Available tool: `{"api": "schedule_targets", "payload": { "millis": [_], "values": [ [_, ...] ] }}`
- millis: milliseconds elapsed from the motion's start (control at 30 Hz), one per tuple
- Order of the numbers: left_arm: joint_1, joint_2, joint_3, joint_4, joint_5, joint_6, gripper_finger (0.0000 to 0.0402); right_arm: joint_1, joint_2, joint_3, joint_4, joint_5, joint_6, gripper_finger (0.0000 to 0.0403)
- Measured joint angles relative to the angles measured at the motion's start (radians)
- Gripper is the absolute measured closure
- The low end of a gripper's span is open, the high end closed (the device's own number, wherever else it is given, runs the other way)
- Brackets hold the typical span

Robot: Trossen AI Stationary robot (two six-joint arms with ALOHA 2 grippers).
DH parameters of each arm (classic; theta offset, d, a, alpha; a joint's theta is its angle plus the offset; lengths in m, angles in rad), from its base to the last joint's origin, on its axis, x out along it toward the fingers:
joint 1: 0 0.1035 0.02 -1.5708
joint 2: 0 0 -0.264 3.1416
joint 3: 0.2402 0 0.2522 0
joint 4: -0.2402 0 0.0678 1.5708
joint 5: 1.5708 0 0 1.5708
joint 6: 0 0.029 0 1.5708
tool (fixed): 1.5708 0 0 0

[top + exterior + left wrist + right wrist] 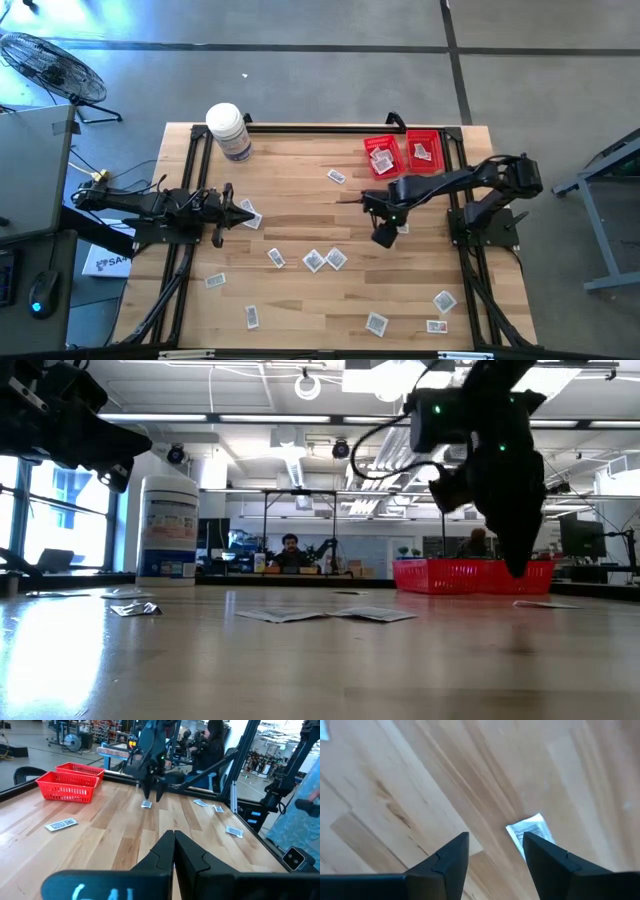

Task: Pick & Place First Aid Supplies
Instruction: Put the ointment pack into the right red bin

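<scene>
On the left side of the table (pixel 300 300), the left gripper (pixel 247 211) is raised with its jaws closed on nothing, a packet (pixel 251 219) below its tip. More packets are scattered across the middle (pixel 325 259) and toward the near right corner (pixel 444 300). Right of centre, the right gripper (pixel 496 851) points down with jaws open above one packet (pixel 530 832), the two red baskets (pixel 402 154) behind it each holding packets.

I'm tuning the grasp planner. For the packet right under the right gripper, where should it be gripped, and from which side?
The packet lies flat on the table, so come straight down from above. The right gripper, open, should probably straddle it and pinch two opposite edges.
</scene>
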Motion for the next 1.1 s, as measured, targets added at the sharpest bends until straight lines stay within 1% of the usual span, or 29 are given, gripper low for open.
{"api": "schedule_targets", "payload": {
  "millis": [167,300,400,533,700,867,1033,1100],
  "values": [
    [0.000,0.000,0.000,0.000,-0.001,0.000,0.0401,0.022,0.000,0.055,-0.100,0.058,-0.088,0.0221],
    [0.000,0.000,0.000,0.000,-0.003,0.000,0.0401,0.002,0.000,0.035,-0.136,0.035,-0.070,0.0222],
    [0.000,0.000,0.000,0.000,-0.003,0.000,0.0401,-0.023,0.000,-0.004,-0.117,0.035,-0.035,0.0222],
    [0.000,0.000,0.000,0.000,-0.003,0.000,0.0401,-0.047,0.000,-0.046,-0.055,0.040,-0.041,0.0222],
    [0.000,0.000,0.000,0.000,-0.003,0.000,0.0401,-0.046,0.000,-0.057,0.006,0.099,-0.125,0.0222],
    [0.000,0.000,0.000,0.000,-0.003,0.000,0.0401,-0.046,-0.001,-0.057,0.008,0.105,-0.191,0.0222],
    [0.000,0.000,0.000,-0.001,-0.003,0.000,0.0401,-0.034,-0.001,-0.057,0.040,0.156,-0.256,0.0222],
    [0.000,0.000,0.000,0.000,-0.003,0.000,0.0401,-0.025,-0.001,-0.057,0.038,0.158,-0.274,0.0222]
  ]
}}
